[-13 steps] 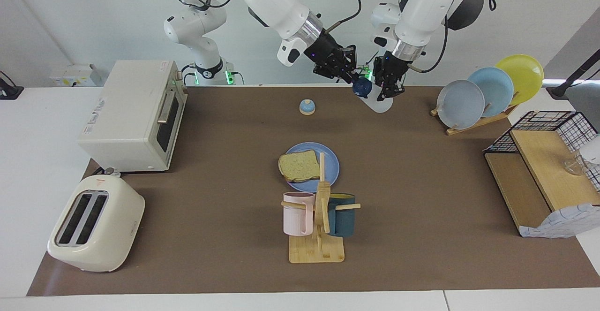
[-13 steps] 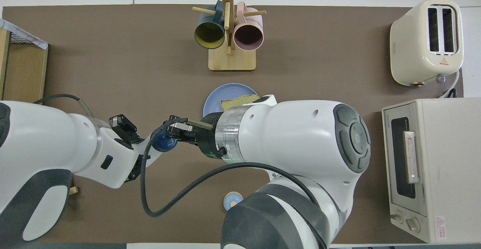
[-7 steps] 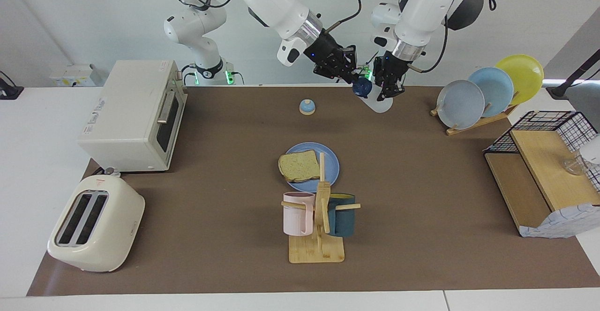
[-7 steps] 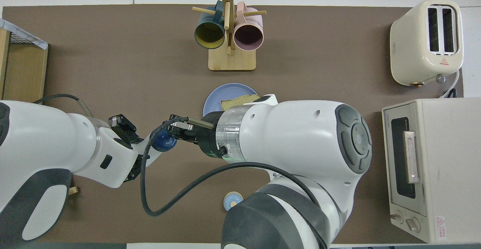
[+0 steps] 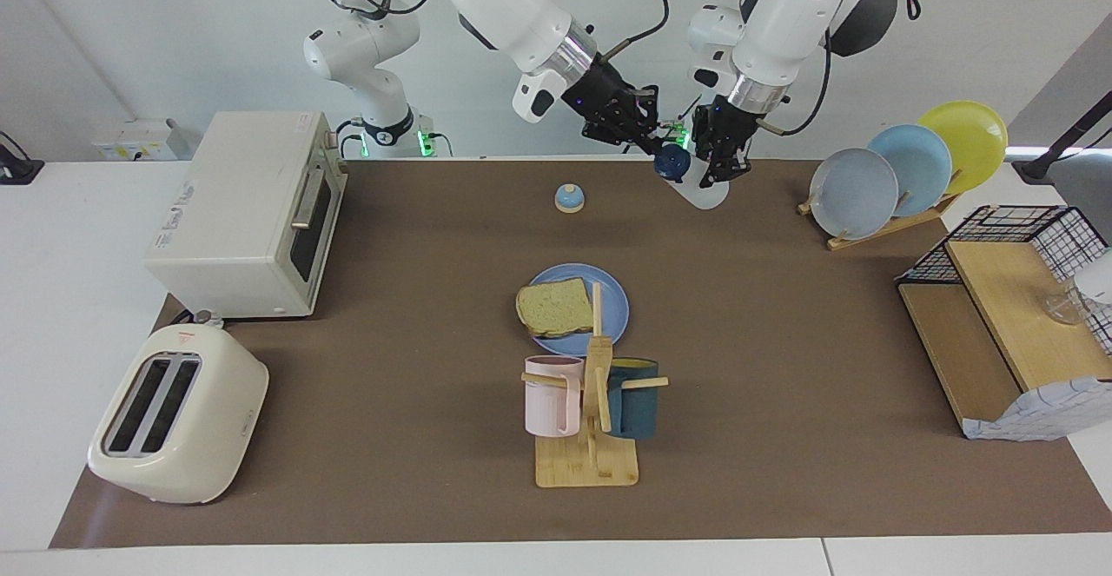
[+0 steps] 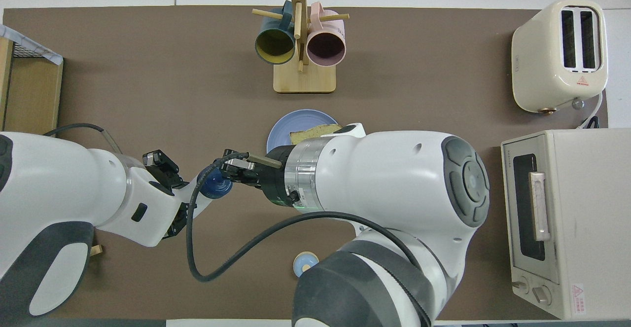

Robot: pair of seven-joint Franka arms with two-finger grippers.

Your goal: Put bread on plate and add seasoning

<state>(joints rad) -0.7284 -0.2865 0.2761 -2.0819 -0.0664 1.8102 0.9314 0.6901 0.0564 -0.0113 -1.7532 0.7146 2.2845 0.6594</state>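
Note:
The bread (image 5: 554, 307) lies on the blue plate (image 5: 613, 314) in the middle of the mat; in the overhead view the bread (image 6: 315, 130) and plate (image 6: 296, 120) are half hidden under my right arm. The seasoning bottle (image 5: 708, 195) hangs tilted in the air over the mat. My left gripper (image 5: 719, 168) is shut on its white body. My right gripper (image 5: 656, 147) is shut on its navy cap (image 5: 671, 162). From overhead the cap (image 6: 215, 185) shows between my right gripper (image 6: 229, 171) and my left gripper (image 6: 177, 203).
A small blue-domed bell (image 5: 569, 198) sits nearer to the robots than the plate. A mug rack (image 5: 591, 411) stands just farther out than the plate. An oven (image 5: 252, 211) and a toaster (image 5: 178, 411) fill the right arm's end. A plate rack (image 5: 903, 168) and a wire shelf (image 5: 1016, 315) stand at the left arm's end.
My right gripper has closed its fingers onto the bottle's cap. The bottle and both arms have hardly shifted.

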